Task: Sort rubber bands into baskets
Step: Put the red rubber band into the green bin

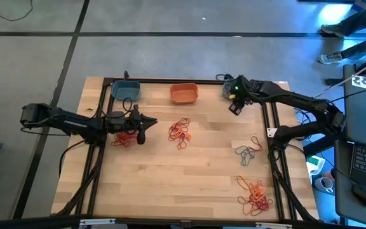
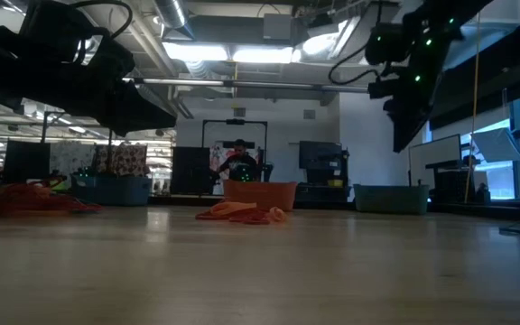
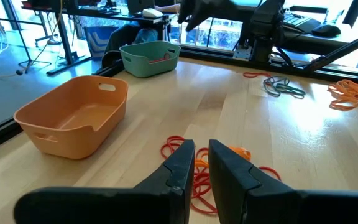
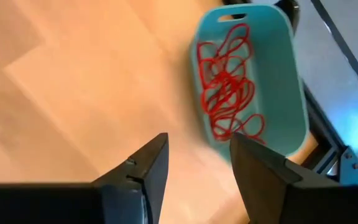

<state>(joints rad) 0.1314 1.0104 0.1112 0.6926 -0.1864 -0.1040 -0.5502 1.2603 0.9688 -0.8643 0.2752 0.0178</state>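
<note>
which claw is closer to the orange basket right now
Right, narrowly. The right claw sits just off the orange basket's right side. The left claw sits farther off, down-left of it, over red bands.

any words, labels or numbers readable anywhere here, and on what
None can be read.
The orange basket, the teal basket with red rubber bands and the table carry no print.
The black-and-white patterned marker beside the table shows no letters.
</note>
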